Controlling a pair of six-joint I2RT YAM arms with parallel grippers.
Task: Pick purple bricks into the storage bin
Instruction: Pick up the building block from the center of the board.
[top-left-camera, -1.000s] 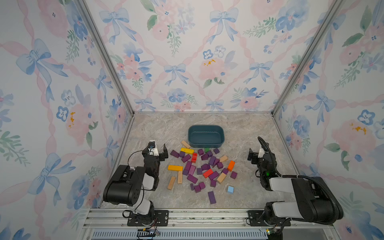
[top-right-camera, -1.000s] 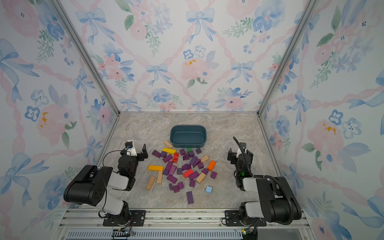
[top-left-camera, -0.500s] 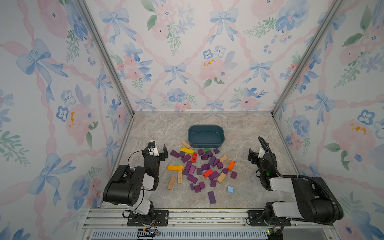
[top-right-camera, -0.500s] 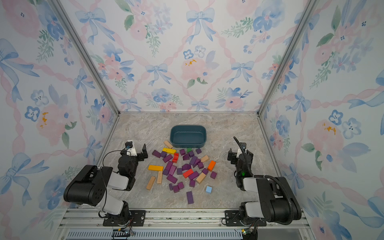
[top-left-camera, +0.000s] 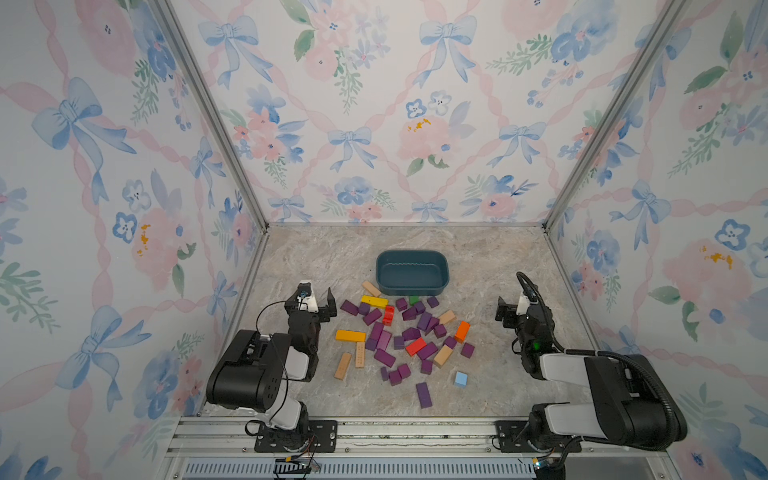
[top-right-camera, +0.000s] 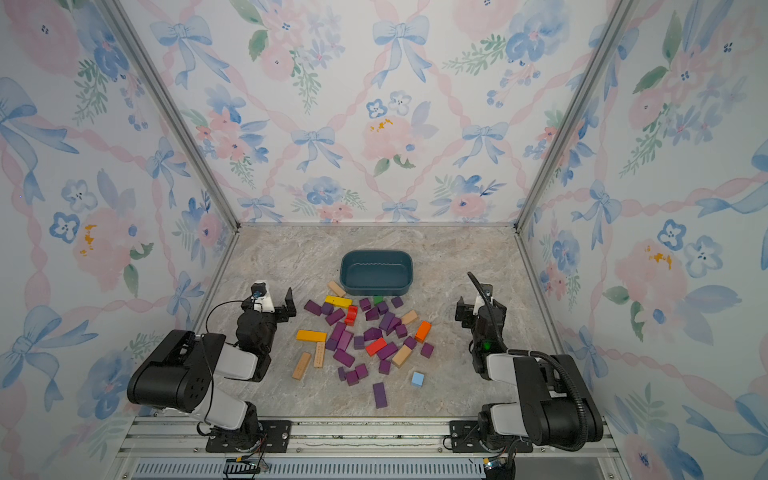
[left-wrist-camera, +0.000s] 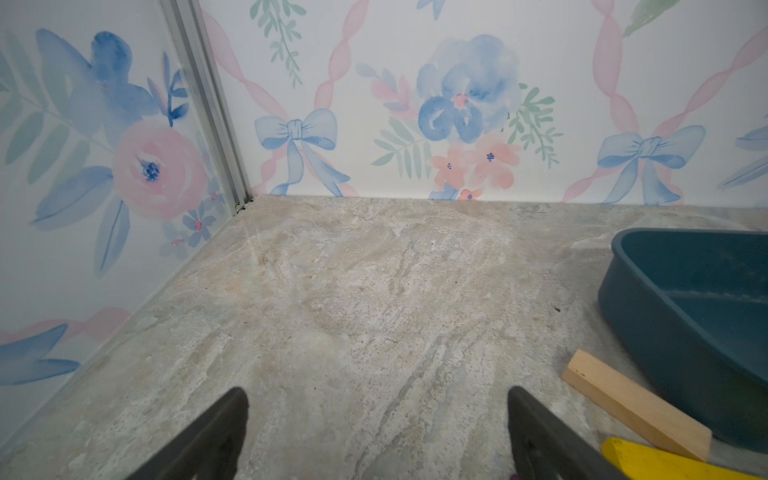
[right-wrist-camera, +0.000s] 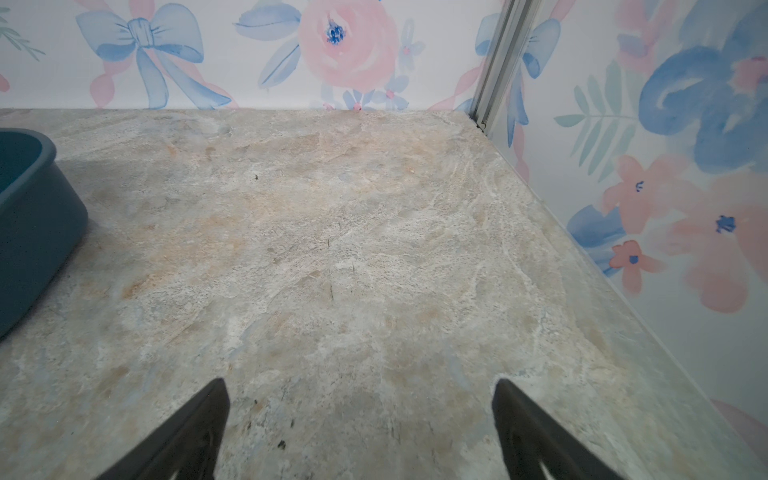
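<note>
Two empty pincers I see spread wide, left gripper (left-wrist-camera: 378, 401) and right gripper (right-wrist-camera: 360, 388); purple bricks (top-left-camera: 411, 333) lie outside the bin (top-left-camera: 411, 286).

The marbled tabletop (top-left-camera: 316, 257) bears the storage bin (top-left-camera: 411, 286), with purple bricks (top-left-camera: 424, 395) and other coloured blocks (top-left-camera: 350, 335) scattered beside it.

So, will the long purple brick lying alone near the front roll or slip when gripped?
The purple brick has flat sides, so it probably will not roll. It lies flat, so tipping seems unlikely. Its matte surface likely grips well.
</note>
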